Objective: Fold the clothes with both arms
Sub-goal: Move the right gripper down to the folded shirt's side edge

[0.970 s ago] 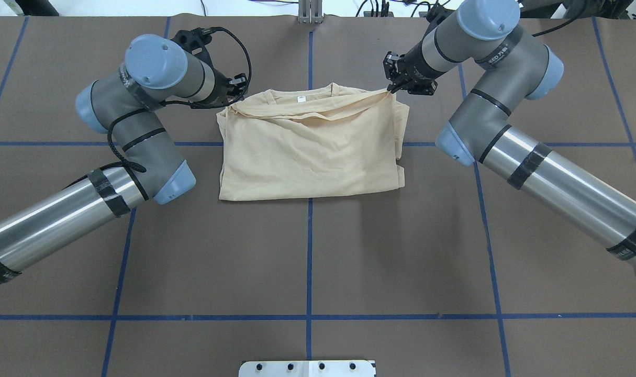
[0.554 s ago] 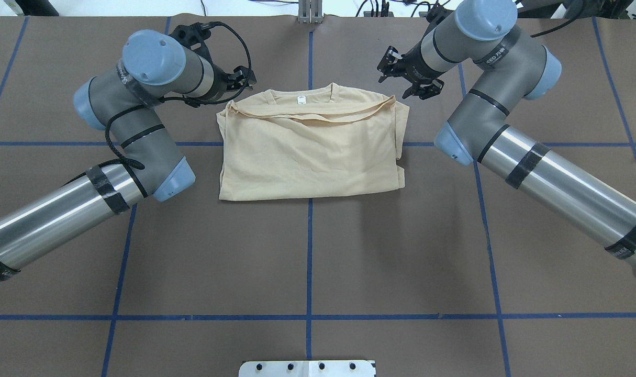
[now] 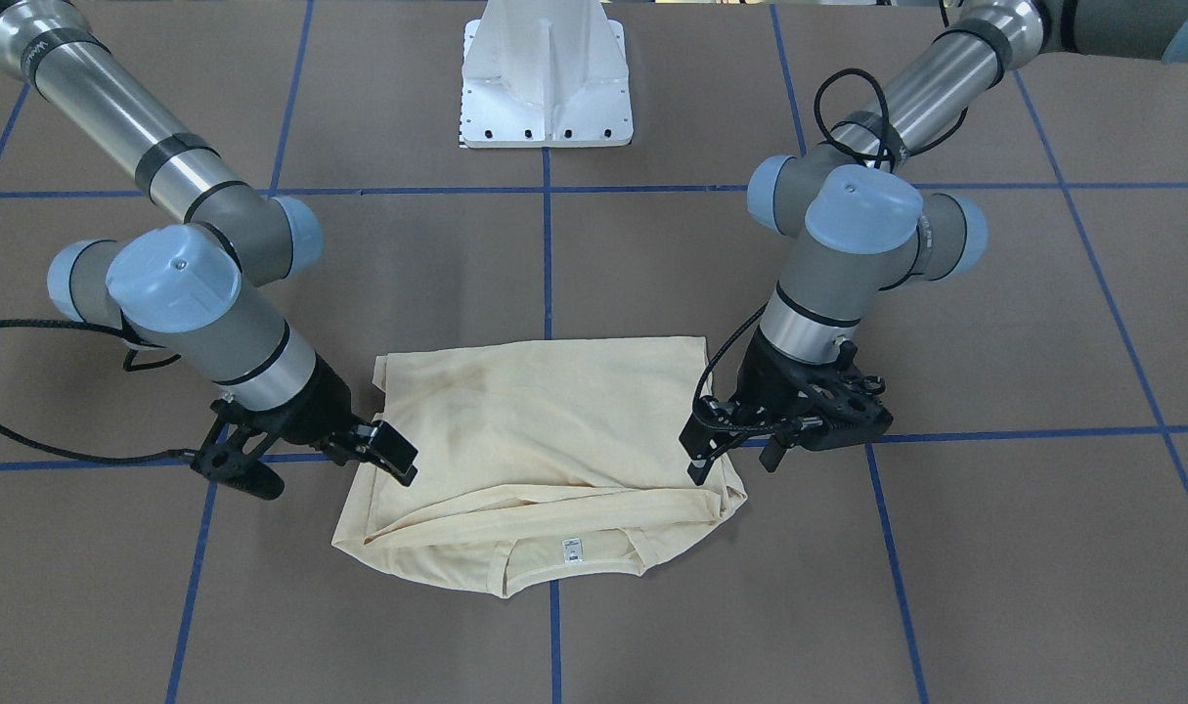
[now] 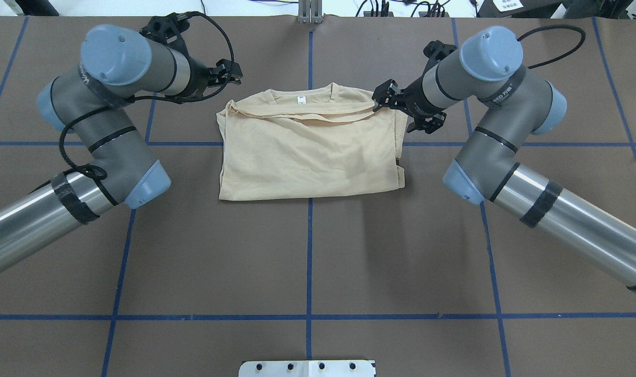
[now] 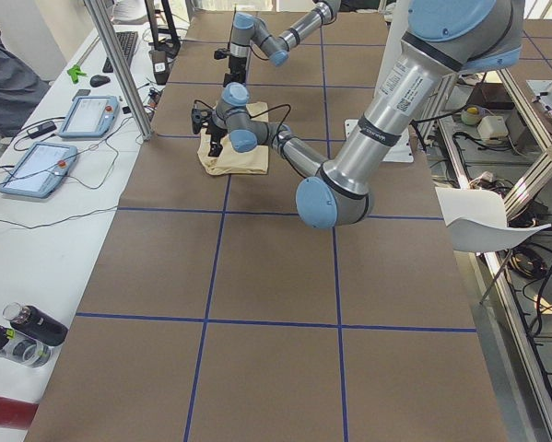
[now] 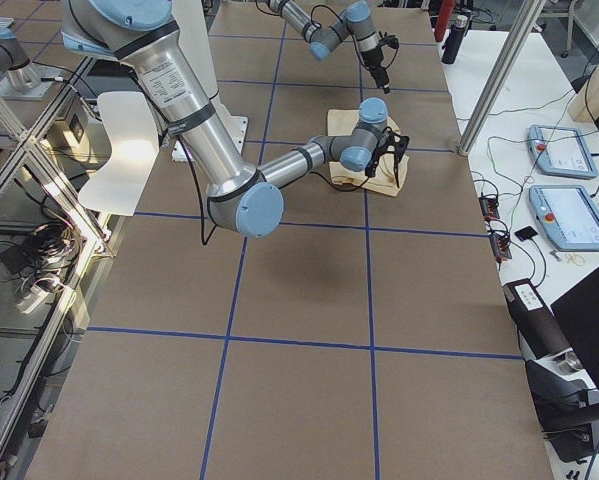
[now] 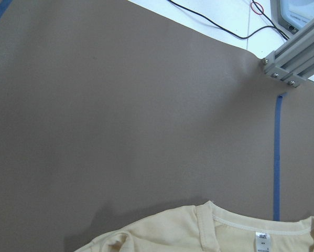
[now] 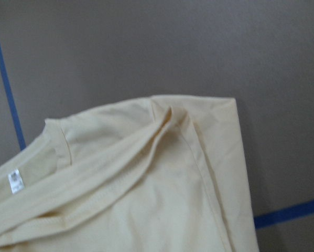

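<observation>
Two arms flank one garment in the overhead view. At 9 o'clock the left arm (image 4: 103,120) reaches in. The left gripper (image 4: 227,73) hangs just off the shirt's 10 o'clock corner over bare table (image 4: 307,251), with its jaws parted and nothing between them. The pale cream-yellow T-shirt (image 4: 307,152) lies folded flat toward 12 o'clock of the table's middle. It straddles the crossing blue tape lines (image 4: 309,262), with its collar and small white neck label (image 4: 299,98) at the far edge and a loose fold running beneath them. At the shirt's 2 o'clock corner the right gripper (image 4: 404,109) hovers spread wide and empty. One finger sits over the fabric's edge, though contact cannot be judged. The right arm (image 4: 506,152) enters from 4 o'clock.
</observation>
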You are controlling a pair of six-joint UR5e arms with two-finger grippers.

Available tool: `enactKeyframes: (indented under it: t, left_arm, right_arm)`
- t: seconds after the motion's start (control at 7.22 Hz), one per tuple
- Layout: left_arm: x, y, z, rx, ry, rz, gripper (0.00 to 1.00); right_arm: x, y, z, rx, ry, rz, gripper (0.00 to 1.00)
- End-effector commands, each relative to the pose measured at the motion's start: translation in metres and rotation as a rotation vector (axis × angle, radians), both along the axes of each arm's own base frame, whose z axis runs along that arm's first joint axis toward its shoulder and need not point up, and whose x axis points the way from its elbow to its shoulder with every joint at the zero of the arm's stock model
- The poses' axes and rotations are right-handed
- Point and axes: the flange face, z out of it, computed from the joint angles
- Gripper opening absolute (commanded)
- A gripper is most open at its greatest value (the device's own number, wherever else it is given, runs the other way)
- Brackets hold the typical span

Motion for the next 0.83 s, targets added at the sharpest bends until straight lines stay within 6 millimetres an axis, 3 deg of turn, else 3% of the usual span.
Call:
enactKeyframes:
  t: [0.0,0.14,0.28,0.69]
  left_arm:
    - [-0.023,0.021,0.004,0.017,0.018,-0.003,0.99]
    - [-0.025,0.025,0.000,0.008,0.011,-0.003,0.99]
    - [-0.029,0.029,-0.009,-0.003,0.000,-0.003,0.99]
    - [-0.029,0.030,-0.008,-0.007,-0.004,-0.002,0.99]
  right_arm:
    - [0.008,0.076,0.017,-0.009,-0.022,-0.064,0.99]
    - [-0.010,0.101,0.030,-0.039,-0.011,-0.093,0.99]
    - [-0.025,0.111,0.037,-0.041,0.008,-0.105,0.99]
    - [-0.032,0.102,0.047,-0.027,0.040,-0.080,0.99]
